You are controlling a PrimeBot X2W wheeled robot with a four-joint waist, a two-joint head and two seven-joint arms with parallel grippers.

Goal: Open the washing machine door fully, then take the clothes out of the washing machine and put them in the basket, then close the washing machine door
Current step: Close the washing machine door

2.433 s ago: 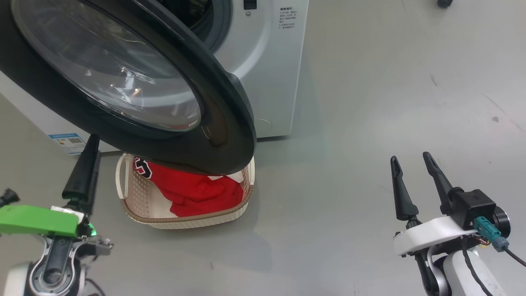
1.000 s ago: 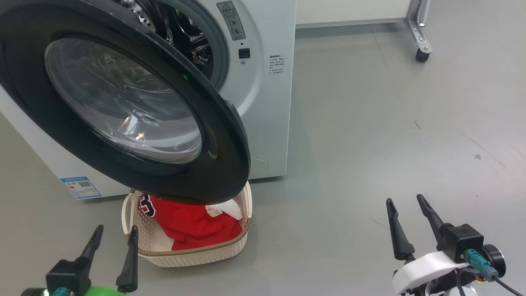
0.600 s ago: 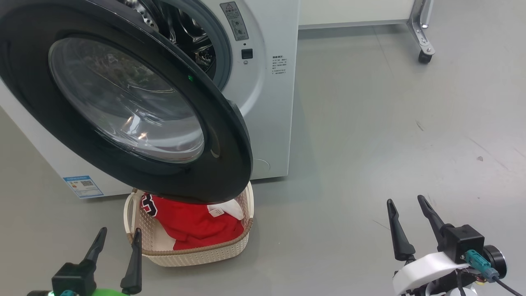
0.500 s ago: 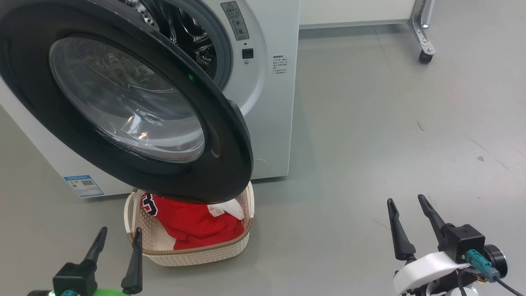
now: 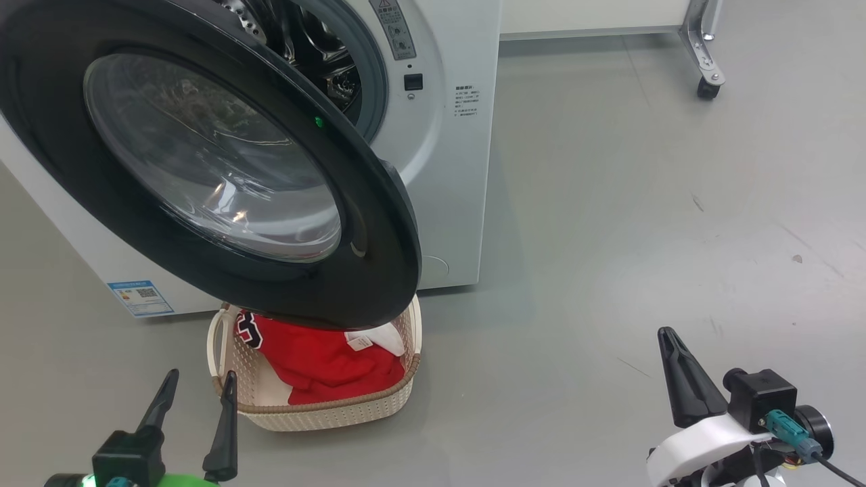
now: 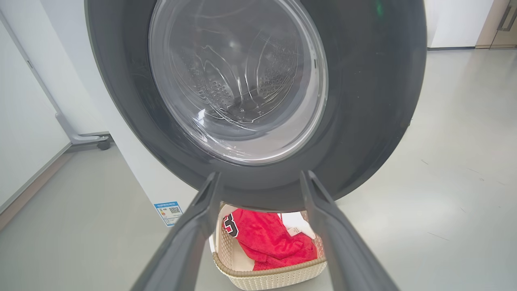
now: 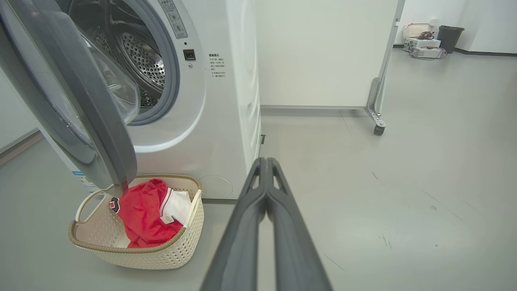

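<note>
Two pincers idle: right pincer (image 5: 680,379) just snapped together empty, left pincer (image 5: 197,416) apart; clothes (image 5: 325,358) in basket (image 5: 318,416), door (image 5: 379,270) closing next.

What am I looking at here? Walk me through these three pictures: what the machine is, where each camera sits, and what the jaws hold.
This is a wheeled robot with two arms. One camera sits on its head; the other two sit on its wrists, looking along each gripper's dark fingers.

Head view: the washing machine stands on a grey floor with the washing machine door swung open. Under the door sits the basket, holding the clothes, red with white parts.

The left gripper shows at the lower left, jaws open and empty. The right gripper shows at the lower right, jaws shut on nothing; its wrist view shows the two fingers pressed together.
</note>
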